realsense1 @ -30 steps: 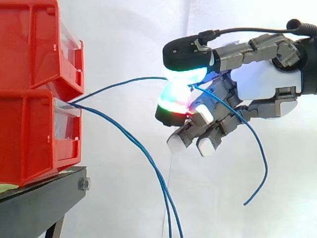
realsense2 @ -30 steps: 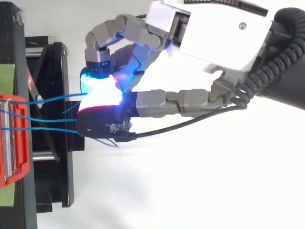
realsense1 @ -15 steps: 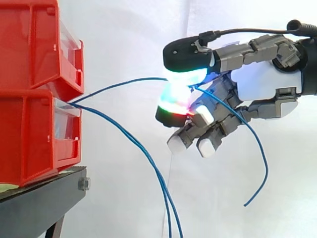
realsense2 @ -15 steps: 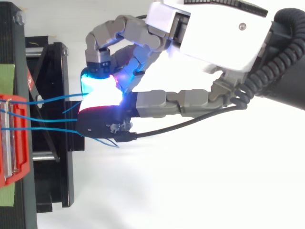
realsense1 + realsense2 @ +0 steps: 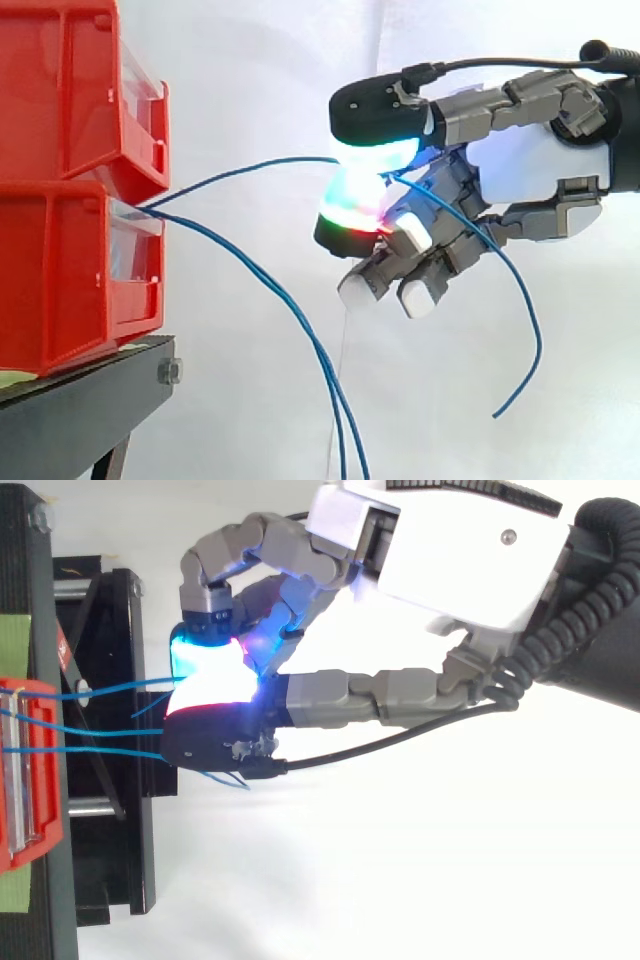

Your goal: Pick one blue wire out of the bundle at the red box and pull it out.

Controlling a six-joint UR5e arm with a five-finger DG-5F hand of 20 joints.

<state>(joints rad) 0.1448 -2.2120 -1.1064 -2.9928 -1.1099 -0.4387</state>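
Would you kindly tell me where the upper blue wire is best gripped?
Grip the upper blue wire on its free span clear of the red box, pinched from above and below, as the hand does: there it runs alone, above the drooping wires.

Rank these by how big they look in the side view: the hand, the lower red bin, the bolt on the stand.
hand, largest, though maybe nearer the camera
lower red bin, partly cut off
bolt, by far smallest

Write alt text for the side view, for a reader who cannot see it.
A robot hand pinches one blue wire between glowing fingers; the wire runs from stacked red bins at left. Two more blue wires droop from the bins.
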